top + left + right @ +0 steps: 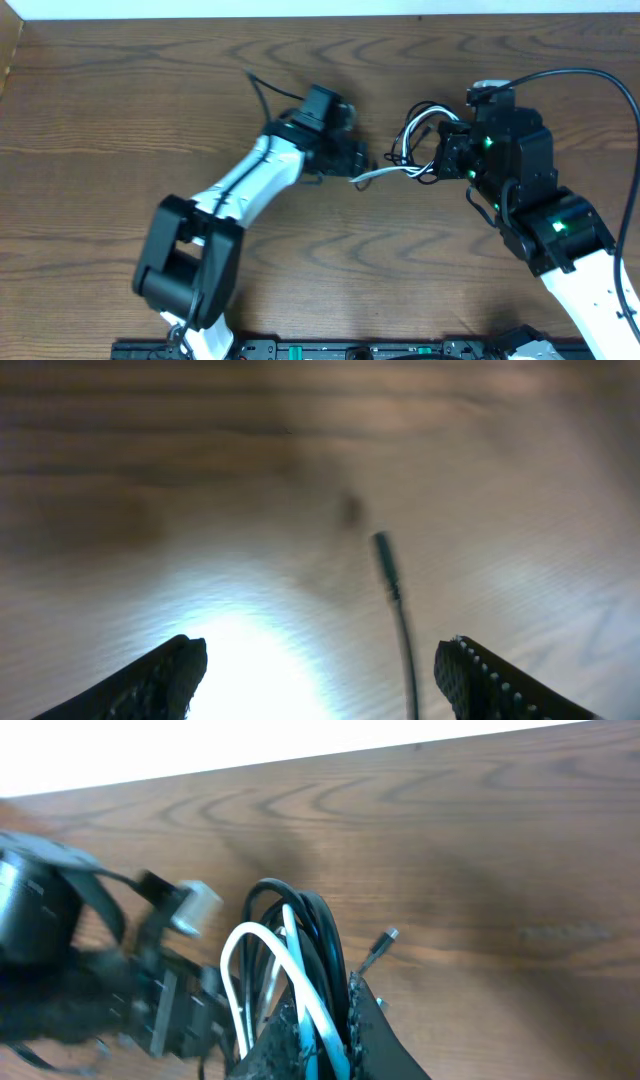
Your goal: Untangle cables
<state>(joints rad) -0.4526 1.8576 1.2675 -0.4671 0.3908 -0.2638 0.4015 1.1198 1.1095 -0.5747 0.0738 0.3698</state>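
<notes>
The black and white cables hang bundled in small loops above the table's middle. My right gripper is shut on the bundle; in the right wrist view its fingers pinch white and black strands. A white end trails left toward my left gripper. The left gripper is open, its fingers wide apart over the table. A thin dark cable end lies between them, nearer the right finger.
The wooden table extends on all sides. A thicker black arm wire rises behind the left wrist. Another black arm wire arcs over the right arm. A bright light patch glares on the wood.
</notes>
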